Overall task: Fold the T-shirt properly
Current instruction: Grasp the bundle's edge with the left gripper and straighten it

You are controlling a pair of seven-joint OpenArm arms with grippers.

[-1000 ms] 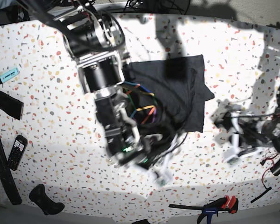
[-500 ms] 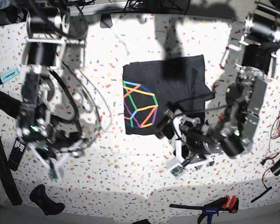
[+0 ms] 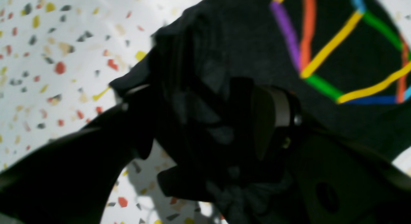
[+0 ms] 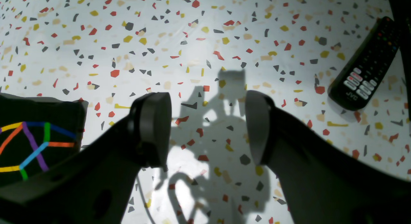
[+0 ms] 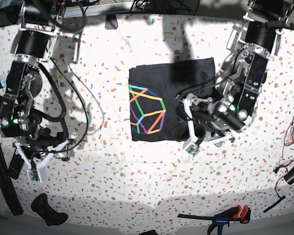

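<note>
Base view has the T-shirt (image 5: 171,100) lying mid-table as a squarish dark bundle, rainbow line print facing up on its camera-left half. The left gripper (image 5: 198,122) is right at the shirt's camera-right edge, and the left wrist cam shows a thick wad of black fabric (image 3: 205,121) lying beyond its part-open jaws, so it looks like it's not yet grasping a fold of the shirt. The right gripper (image 4: 205,127) is well away on the other side, jaws spread with nothing in them, hovering over bare speckled table (image 4: 205,40) with a remote (image 4: 364,74) nearby. My worry: the fabric under the left gripper looks bunched, so a grab there could take more than one layer and any pull could drag the whole bundle sideways instead of turning over one clean flap. With nothing pinning the opposite side, the fold lines could go crooked or the print side could crumple. Can't tell exactly how many layers lie there, too blurry.
</note>
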